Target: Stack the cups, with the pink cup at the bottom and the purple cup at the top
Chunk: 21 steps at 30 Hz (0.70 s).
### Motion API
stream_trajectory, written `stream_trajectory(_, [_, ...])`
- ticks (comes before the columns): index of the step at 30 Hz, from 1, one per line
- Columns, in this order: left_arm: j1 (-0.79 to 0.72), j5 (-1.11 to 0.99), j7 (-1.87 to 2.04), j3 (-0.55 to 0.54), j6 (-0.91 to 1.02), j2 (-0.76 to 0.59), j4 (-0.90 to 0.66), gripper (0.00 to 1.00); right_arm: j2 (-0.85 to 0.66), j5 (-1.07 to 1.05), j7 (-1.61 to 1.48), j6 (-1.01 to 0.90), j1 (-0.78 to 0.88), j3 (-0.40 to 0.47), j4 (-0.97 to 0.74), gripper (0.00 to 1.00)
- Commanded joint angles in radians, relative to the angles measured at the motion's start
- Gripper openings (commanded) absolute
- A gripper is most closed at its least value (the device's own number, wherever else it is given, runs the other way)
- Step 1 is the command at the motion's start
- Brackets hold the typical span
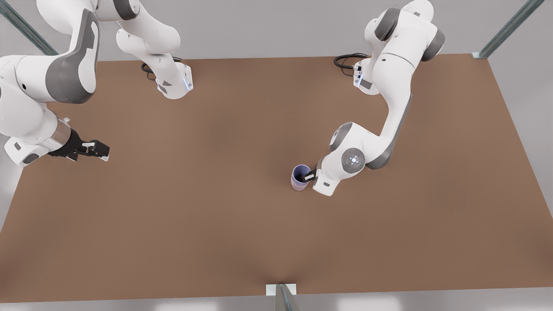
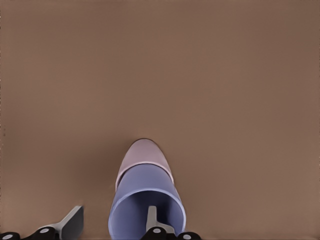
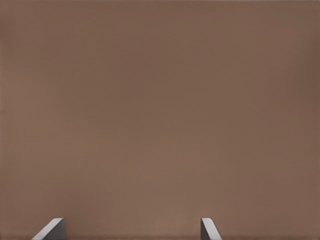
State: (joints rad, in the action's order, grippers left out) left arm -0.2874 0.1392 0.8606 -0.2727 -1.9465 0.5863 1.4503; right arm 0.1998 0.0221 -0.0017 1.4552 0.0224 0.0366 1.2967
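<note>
The purple cup sits inside the pink cup, whose outer wall shows at twelve o'clock, while the left gripper is cut off at six o'clock of its wrist view and the front view's arm hides its fingers.

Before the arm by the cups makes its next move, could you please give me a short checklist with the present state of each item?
1. Purple cup nested in the pink cup, pink at the bottom: ok.
2. Stack upright on the table: ok, judging by the front view.
3. Left pincer released: ok; the fingers are spread, one finger inside the purple cup, the other outside.
4. Fingers free of the cup wall: cannot tell.
5. Right pincer waiting far from the stack at the front view's left, open: ok.
</note>
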Motion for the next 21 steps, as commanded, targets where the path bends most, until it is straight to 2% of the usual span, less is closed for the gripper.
stream_trajectory(1, [0.002,-0.006,0.018,0.003,0.086,-0.002,-0.043,0.71,0.0,-0.001,-0.008,0.001,0.001,0.0,0.0,1.0])
stream_trajectory(2, [0.007,-0.021,-0.044,0.016,0.139,-0.003,-0.08,0.73,-0.002,-0.001,-0.006,0.001,-0.001,0.0,0.0,1.0])
stream_trajectory(3, [0.007,-0.055,-0.109,0.039,0.196,-0.003,-0.122,0.91,-0.002,-0.001,-0.008,0.001,-0.001,0.0,0.0,1.0])
stream_trajectory(4, [0.008,-0.093,-0.273,0.092,0.268,-0.025,-0.142,1.0,0.0,-0.001,-0.008,0.001,-0.001,0.0,0.0,1.0])
stream_trajectory(8, [0.008,-0.095,-0.75,0.349,0.302,-0.125,-0.142,1.0,-0.002,-0.001,-0.008,0.001,-0.004,0.002,-0.002,1.0])
stream_trajectory(9, [0.01,-0.102,-0.758,0.365,0.346,-0.151,-0.142,1.0,0.0,-0.002,-0.008,0.001,-0.002,0.002,0.0,1.0])
stream_trajectory(10, [0.043,-0.108,-0.753,0.356,0.354,-0.197,-0.136,1.0,0.0,-0.002,-0.008,0.001,-0.004,0.002,0.0,1.0])
stream_trajectory(11, [0.144,-0.119,-0.759,0.258,0.396,-0.273,-0.125,1.0,0.0,-0.001,-0.008,0.001,-0.002,0.002,0.0,1.0])
stream_trajectory(12, [0.182,-0.234,-0.759,0.178,0.432,-0.307,-0.125,1.0,0.0,-0.002,-0.008,0.001,-0.005,0.003,0.0,1.0])
stream_trajectory(13, [0.22,-0.26,-0.762,0.122,0.437,-0.332,-0.125,1.0,0.001,-0.005,-0.008,0.001,-0.005,0.005,0.0,1.0])
stream_trajectory(21, [0.237,-0.262,-0.881,0.104,0.416,-0.375,-0.088,1.0,0.013,-0.007,-0.008,0.002,-0.004,0.005,-0.002,1.0])
